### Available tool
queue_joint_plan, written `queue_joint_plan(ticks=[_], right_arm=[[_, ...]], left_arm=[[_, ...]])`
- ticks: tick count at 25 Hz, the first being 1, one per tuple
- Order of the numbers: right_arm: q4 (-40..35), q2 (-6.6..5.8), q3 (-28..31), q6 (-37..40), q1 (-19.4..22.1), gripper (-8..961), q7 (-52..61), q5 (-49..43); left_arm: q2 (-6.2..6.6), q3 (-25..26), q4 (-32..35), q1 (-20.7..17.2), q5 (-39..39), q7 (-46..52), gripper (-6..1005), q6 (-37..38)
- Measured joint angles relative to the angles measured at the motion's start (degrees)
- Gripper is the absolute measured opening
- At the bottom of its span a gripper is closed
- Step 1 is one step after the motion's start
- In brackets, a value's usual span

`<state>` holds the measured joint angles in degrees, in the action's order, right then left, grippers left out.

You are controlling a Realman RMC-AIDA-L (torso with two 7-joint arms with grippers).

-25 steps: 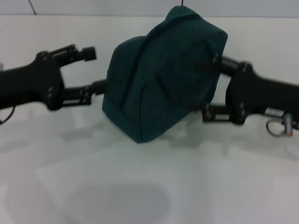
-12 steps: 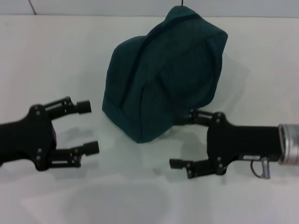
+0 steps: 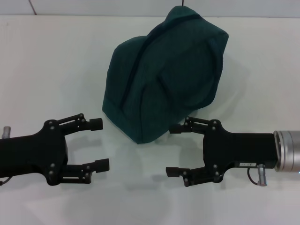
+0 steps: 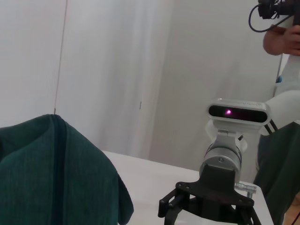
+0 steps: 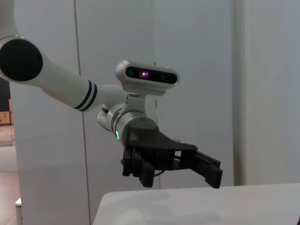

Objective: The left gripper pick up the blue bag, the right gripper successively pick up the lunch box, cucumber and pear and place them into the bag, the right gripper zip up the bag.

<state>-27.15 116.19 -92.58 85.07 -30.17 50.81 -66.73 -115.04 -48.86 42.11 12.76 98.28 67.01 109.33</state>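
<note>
1. Progress, judged from how things lie: the blue bag (image 3: 164,75) stands by itself at the far middle of the tabletop (image 3: 51,65), domed and full-looking. The dark zip line running up over its top looks drawn together. No lunch box, cucumber or pear is in sight anywhere; presumably inside the bag, though nothing shows that directly.
2. What is left: little or nothing, by my reading. Packing and zipping look finished, and neither arm is working on the bag.
3. Left end effector (image 3: 100,144): near left of the bag, low over the tabletop, fingers spread wide, empty. Clear gap to the bag's near left corner.
4. Right end effector (image 3: 174,150): near right, fingers likewise spread, empty. Its upper fingertip lies just beside the bag's lower near edge; contact cannot be told from the head view.
5. Left wrist view: bag fabric close by, the other arm's claw farther off, touching nothing.
</note>
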Motion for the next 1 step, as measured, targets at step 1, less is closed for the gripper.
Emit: queue_joint_plan(ticks=[1], right_arm=[[0.06, 0.00, -0.18, -0.04, 0.04, 888, 0.00, 0.35]], left_arm=[[-0.01, 0.00, 0.00, -0.01, 0.07, -0.01, 890, 0.00]])
